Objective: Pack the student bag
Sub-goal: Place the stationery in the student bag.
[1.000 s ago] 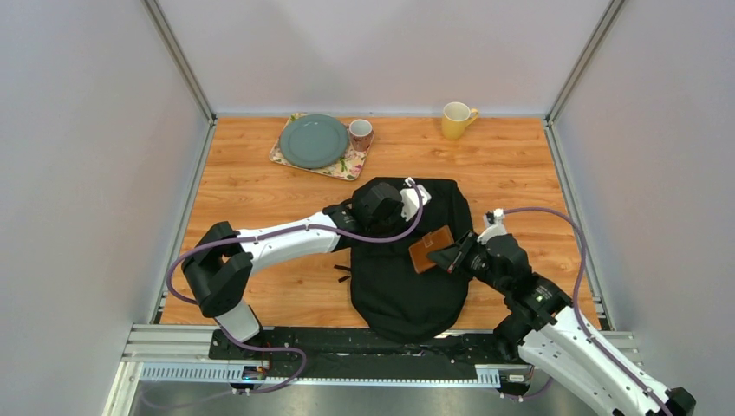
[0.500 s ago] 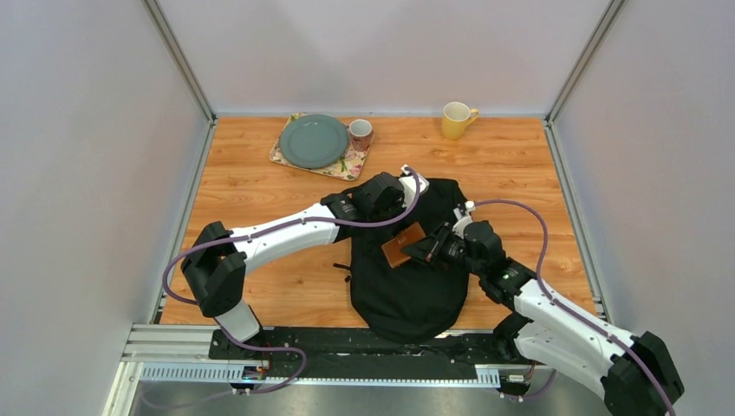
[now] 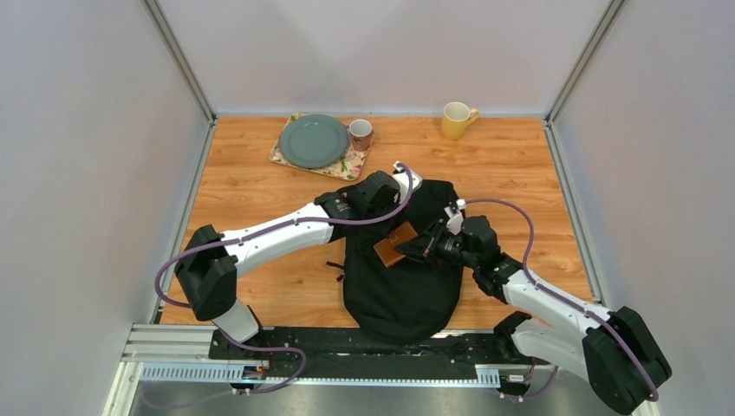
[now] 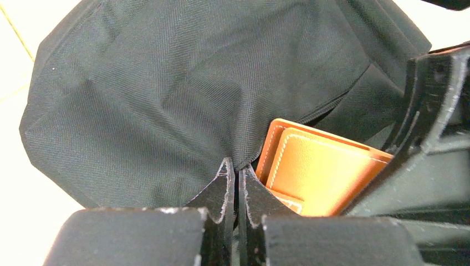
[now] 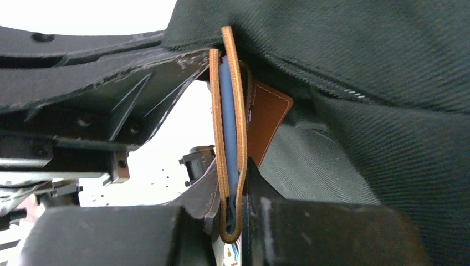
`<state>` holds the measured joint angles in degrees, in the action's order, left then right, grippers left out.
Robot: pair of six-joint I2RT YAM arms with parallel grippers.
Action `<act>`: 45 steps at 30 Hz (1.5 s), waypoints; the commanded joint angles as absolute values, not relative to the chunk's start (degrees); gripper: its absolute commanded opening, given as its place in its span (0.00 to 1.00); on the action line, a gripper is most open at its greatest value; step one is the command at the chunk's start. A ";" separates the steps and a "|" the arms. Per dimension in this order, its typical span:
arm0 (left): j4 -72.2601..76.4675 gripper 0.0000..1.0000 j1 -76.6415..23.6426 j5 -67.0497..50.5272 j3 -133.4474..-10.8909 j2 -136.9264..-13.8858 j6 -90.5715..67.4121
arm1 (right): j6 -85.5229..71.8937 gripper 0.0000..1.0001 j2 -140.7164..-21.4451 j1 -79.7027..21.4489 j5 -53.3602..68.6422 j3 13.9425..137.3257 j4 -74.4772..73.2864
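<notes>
The student bag [image 3: 400, 290] lies black and soft on the wooden table between the arms. My left gripper [image 3: 400, 206] is shut on a fold of its fabric at the far end; in the left wrist view the left gripper [image 4: 235, 166] pinches the student bag [image 4: 166, 83] cloth. My right gripper [image 3: 422, 248] is shut on a brown leather wallet [image 3: 394, 245], held edge-up at the lifted fabric. In the right wrist view the wallet [image 5: 228, 111] stands between the right gripper [image 5: 233, 173] jaws, under the student bag [image 5: 388, 83] flap. The wallet [image 4: 321, 172] also shows beside my left fingers.
A floral tray [image 3: 354, 166] at the back left carries a grey-green plate [image 3: 312, 140] and a small pink mug [image 3: 360, 133]. A yellow mug [image 3: 456, 120] stands at the back. Grey walls close in both sides.
My right gripper has carried the wallet leftward, up to the bag's lifted edge. My left gripper has drawn the fabric slightly up.
</notes>
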<state>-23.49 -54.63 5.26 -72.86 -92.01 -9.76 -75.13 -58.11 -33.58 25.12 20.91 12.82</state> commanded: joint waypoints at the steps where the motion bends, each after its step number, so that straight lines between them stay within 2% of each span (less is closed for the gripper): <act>1: -20.83 0.00 -54.93 4.66 -75.94 -89.21 -11.25 | -74.54 0.00 -55.12 -34.89 32.52 19.69 17.76; 4: -21.53 0.00 -54.93 4.75 -77.17 -90.44 -11.25 | -70.67 0.00 -50.72 -34.89 33.66 20.83 13.45; 10: -21.71 0.00 -54.84 5.10 -77.52 -90.44 -12.30 | -68.91 0.00 -45.88 -34.72 31.29 20.39 14.66; 14: -21.01 0.00 -54.84 5.01 -77.34 -89.56 -12.74 | -67.77 0.00 -51.67 -34.72 28.93 19.43 11.86; 21: -21.36 0.00 -54.67 5.19 -77.26 -88.42 -12.74 | -69.00 0.00 -64.68 -34.45 33.66 17.84 23.46; 25: -21.36 0.00 -54.67 4.22 -75.85 -87.28 -12.83 | -68.29 0.00 -67.23 -31.82 33.22 19.51 25.57; 35: -19.51 0.00 -54.67 0.62 -68.65 -82.71 -13.62 | -67.59 0.00 -66.35 -18.02 38.32 21.44 24.78; 45: -19.86 0.00 -54.67 -4.48 -67.15 -83.58 -14.85 | -80.06 0.00 -69.78 -18.02 32.44 18.90 47.71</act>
<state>-19.57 -53.91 0.60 -66.96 -86.21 -12.75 -74.30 -68.53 -19.29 39.92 18.44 31.53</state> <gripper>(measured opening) 0.017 0.092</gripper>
